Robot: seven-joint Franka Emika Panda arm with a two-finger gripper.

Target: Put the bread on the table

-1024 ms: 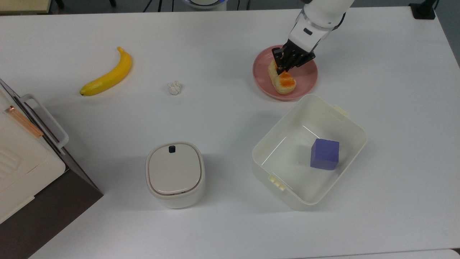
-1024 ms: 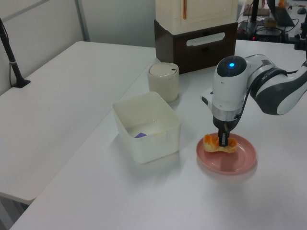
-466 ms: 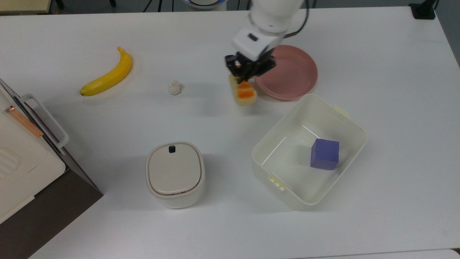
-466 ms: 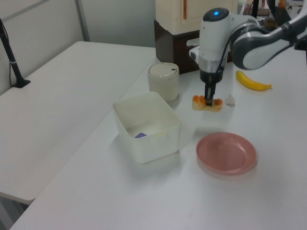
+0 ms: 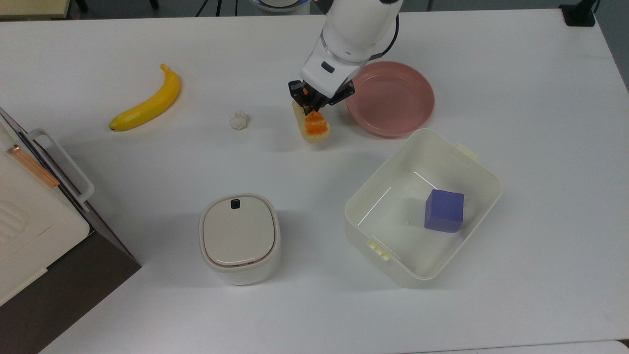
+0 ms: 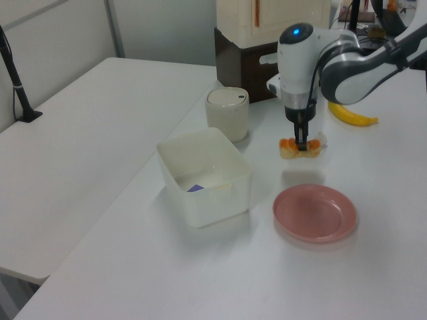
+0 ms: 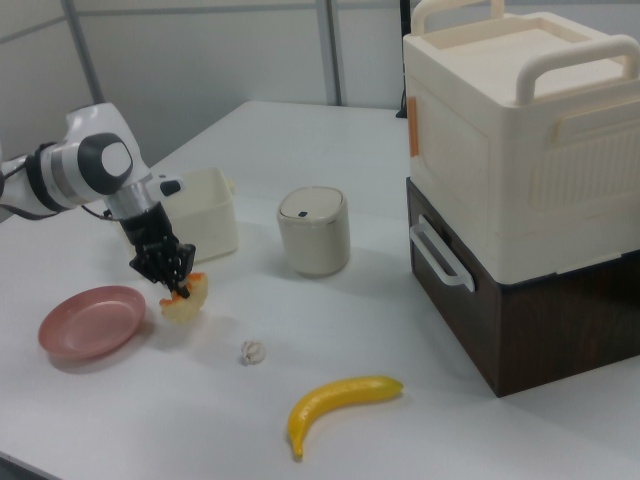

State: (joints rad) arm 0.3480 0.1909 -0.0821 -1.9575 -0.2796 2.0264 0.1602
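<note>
the bread [image 5: 311, 124] has left the pink plate [image 5: 393, 98] since a second ago, and in the last half second it has drifted a little further from the plate and come lower. now it hangs just beside the plate, on the side toward the small white wad [image 5: 239, 120] and the banana [image 5: 147, 103], low over the table [image 5: 516, 123]. from the right view i'd say it is almost down; whether its underside is touching the tabletop i cannot tell.

the gripper [image 5: 311, 101] is clamped on the bread near its middle, fingers pinching its sides, so an end juts out on either side of them.

as i judge it, the lift and the carry off the plate are done. what is left is the last bit of lowering, letting go, and backing the arm away. the plate sits bare.

the bread itself is a short oblong loaf, pale cream along the sides, with a glossy orange-brown top in segments. it looks whole, not visibly crushed by the grip, and it lies roughly level, perhaps slightly tipped.
</note>
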